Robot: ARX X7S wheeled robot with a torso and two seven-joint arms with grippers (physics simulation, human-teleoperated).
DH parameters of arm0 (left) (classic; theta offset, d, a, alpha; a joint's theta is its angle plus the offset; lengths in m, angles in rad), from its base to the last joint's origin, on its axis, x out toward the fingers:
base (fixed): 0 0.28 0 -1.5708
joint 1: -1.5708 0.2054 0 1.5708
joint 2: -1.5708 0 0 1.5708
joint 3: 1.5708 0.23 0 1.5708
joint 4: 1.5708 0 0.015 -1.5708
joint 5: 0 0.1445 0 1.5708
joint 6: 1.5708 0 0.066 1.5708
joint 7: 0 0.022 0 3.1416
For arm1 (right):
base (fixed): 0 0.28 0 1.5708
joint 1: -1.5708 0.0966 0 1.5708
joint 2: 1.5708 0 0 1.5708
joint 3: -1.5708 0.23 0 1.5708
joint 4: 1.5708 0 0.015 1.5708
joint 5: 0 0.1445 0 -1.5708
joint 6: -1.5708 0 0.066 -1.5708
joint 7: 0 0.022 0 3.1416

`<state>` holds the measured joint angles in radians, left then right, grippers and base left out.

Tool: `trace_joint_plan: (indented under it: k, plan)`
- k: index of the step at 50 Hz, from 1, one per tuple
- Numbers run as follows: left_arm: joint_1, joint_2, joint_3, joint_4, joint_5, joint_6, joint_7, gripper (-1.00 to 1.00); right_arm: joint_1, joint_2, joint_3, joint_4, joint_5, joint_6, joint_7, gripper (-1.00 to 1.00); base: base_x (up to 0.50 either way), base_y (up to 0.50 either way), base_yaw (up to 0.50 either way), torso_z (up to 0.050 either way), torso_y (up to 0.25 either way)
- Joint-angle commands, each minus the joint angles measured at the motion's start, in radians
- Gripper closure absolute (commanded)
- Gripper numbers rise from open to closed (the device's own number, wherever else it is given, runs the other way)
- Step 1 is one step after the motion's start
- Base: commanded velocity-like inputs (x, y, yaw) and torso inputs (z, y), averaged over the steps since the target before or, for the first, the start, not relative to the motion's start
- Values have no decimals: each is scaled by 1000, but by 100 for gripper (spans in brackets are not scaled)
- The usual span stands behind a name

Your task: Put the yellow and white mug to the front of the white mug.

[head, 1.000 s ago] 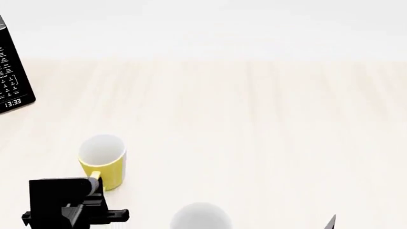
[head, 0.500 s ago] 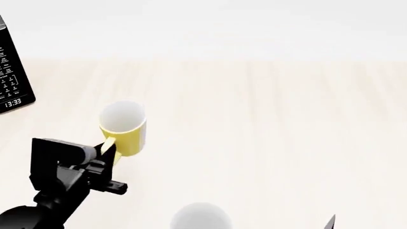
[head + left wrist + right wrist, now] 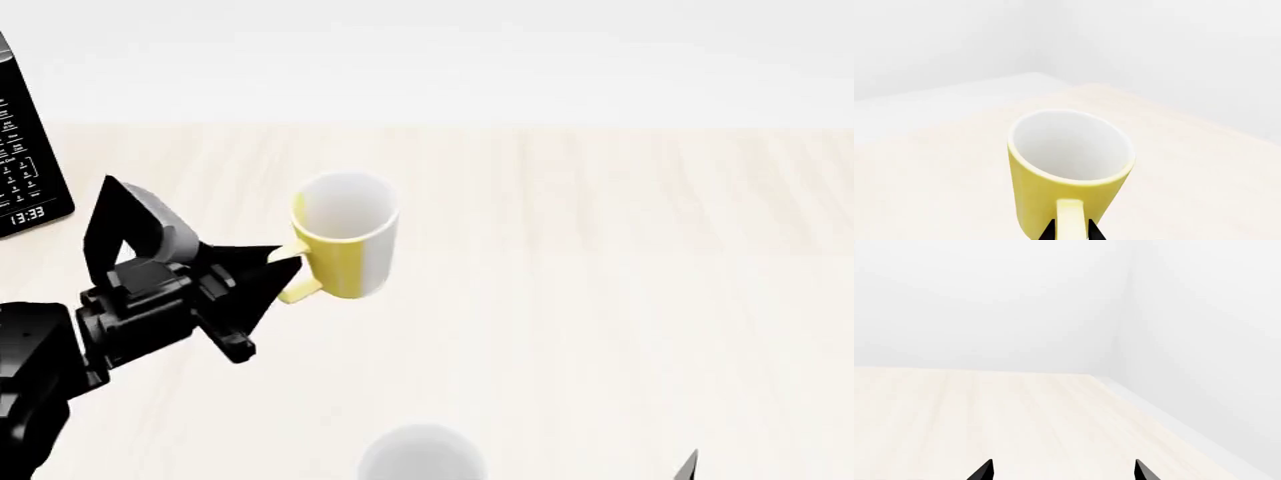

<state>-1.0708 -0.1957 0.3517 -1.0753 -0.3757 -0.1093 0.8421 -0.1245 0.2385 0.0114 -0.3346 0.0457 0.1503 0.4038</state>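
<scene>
Yellow-and-white mug [image 3: 346,247]: held by its yellow handle in the left tool [image 3: 276,272], which is clamped on the handle; in the left wrist view the handle [image 3: 1071,220] sits between two dark tips. Mug appears lifted off the pale wood surface [image 3: 601,250], roughly upright with a slight lean, white inside showing, empty.

White mug [image 3: 422,455]: only its rim shows at the near edge of the head view, well apart from the carried mug and nearer the robot.

Right tool [image 3: 1062,471]: idle, two tips spread apart with nothing between them; only one tip shows low in the head view.

Black device [image 3: 24,150]: grid of small slots, at the far left edge, away from the work.

Risks, as judged:
- Handle-only grip. The body hangs to one side of the pinch, so it could swing or rotate about the handle and land tilted.
- Release from height or while leaning: the mug could tip and roll on the bare surface.
- Placement: the white mug is mostly out of view, so its front side is hard to gauge; a misjudged descent could knock it or leave the carried mug beside it instead.
- Left arm sweeping low toward the goal could clip the white mug.
</scene>
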Motion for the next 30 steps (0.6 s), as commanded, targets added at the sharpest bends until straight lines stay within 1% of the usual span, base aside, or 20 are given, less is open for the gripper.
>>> trace_joint_plan:
  k: [1, 2, 4, 6, 10, 16, 19, 30]
  plan:
    - [-88, 10, 15, -45, -33, -33, 157, 100, 5, 4, -11, 8, -3, -1, 5, -100, 0, 0, 0, 0, 0]
    - [-87, 9, 4, -24, -54, -58, 174, 100, 6, 4, -12, 9, -3, -1, 5, -100, 0, 0, 0, 0, 0]
    - [-79, 12, 5, 5, -56, -69, 165, 100, 8, 4, -15, 13, -5, -2, 6, -100, 0, 0, 0, 0, 0]
    - [-91, 27, 9, -28, -48, -47, 164, 100, 10, 4, -18, 15, -7, -1, 7, -100, 0, 0, 0, 0, 0]
    - [-87, 45, 26, -15, -38, -48, 164, 100, 10, 6, -19, 16, -5, -3, 8, -100, 0, 0, 0, 0, 0]
    - [-40, 50, 67, 90, -19, -89, 157, 100, 7, 9, -18, 10, 0, -2, 11, -100, 0, 0, 0, 0, 2]
    - [-11, 46, 90, 146, -14, -106, 172, 100, 4, 10, -17, 6, 1, -1, 12, -100, 0, 0, 0, 0, 0]
    - [15, 36, 118, 194, -7, -130, 183, 100, 4, 14, -21, 4, 4, -1, 15, -100, 0, 0, 0, 0, 0]
